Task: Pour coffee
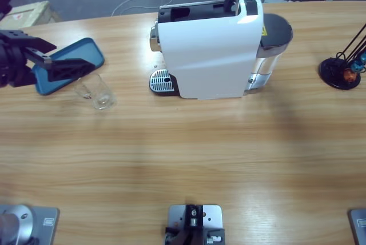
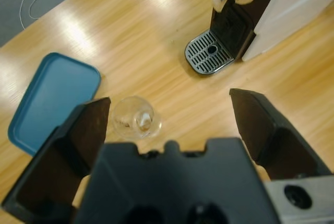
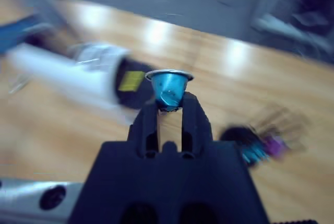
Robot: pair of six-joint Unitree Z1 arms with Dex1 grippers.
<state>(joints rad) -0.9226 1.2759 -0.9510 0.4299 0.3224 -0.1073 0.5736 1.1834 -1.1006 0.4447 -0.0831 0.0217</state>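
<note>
A small clear glass tumbler [image 1: 97,91] stands on the wooden table just left of the white coffee machine [image 1: 211,51]. I cannot make out coffee in it. My left gripper [image 1: 74,56] hovers open over the blue tray, a little up-left of the tumbler. In the left wrist view the tumbler [image 2: 136,118] sits near the left jaw of my left gripper [image 2: 169,104], below and apart from it. The machine's drip grate [image 2: 209,54] lies ahead. My right gripper [image 3: 171,106] is shut on a blue capsule [image 3: 169,88] and is out of the high view.
A blue tray [image 1: 88,51] lies flat at the table's left. A black capsule stand [image 1: 342,71] with coloured capsules is at the far right. The machine's drip grate [image 1: 161,81] faces the tumbler. Cables lie on the floor beyond the table.
</note>
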